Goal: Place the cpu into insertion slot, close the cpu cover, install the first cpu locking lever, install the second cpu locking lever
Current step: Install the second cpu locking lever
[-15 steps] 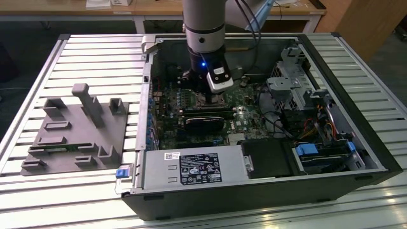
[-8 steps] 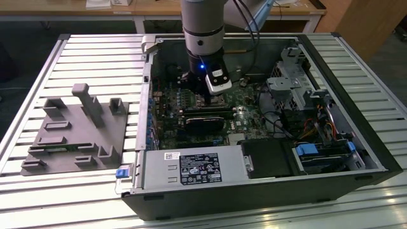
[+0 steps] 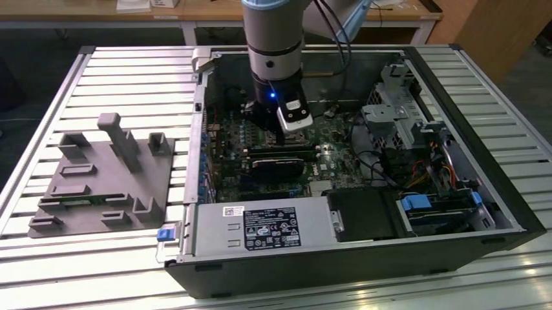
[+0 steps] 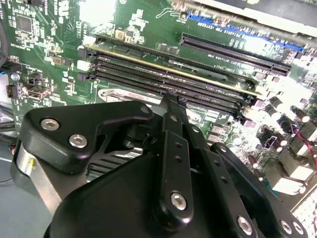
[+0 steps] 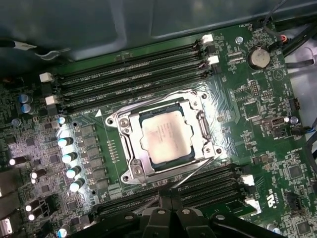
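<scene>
From the exterior view the gripper (image 3: pixel 289 137) hung low inside the open computer case (image 3: pixel 483 194); whether it was open I could not tell. The first wrist view revealed the cpu (image 5: pixel 162 135) seated in the insertion slot (image 5: pixel 130 171), the cpu cover (image 5: pixel 198 130) closed over it.

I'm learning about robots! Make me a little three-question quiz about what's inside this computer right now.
1. True or false: in the first wrist view, the cpu lies in the insertion slot with the cpu cover down around it.
2. Multiple choice: in the exterior view, the robot arm reaches down into which thing? A) the grey holder block B) the open computer case C) the wooden desk
3. Fill in: in the first wrist view, the long black memory slots run along ____ sides of the cpu.

Key: 1 true; 2 B; 3 two.
</scene>
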`<action>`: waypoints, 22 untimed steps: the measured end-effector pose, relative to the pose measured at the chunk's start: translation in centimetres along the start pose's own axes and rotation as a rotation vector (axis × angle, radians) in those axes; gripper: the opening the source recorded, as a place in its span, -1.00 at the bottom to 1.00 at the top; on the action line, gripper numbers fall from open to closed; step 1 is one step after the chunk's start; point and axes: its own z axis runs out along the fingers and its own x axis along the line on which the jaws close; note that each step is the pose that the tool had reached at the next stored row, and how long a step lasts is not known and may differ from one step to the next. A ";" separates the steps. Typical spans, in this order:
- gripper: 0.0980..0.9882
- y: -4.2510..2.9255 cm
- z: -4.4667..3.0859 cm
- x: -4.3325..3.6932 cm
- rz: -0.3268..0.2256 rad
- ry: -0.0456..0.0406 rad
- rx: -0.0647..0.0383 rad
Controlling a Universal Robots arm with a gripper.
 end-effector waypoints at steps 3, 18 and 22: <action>-0.98 -0.40 0.09 0.04 0.001 0.0047 -0.015; -0.98 -1.22 0.97 0.81 -0.031 0.0323 -0.099; -0.98 -1.62 1.16 1.00 -0.048 0.0354 -0.106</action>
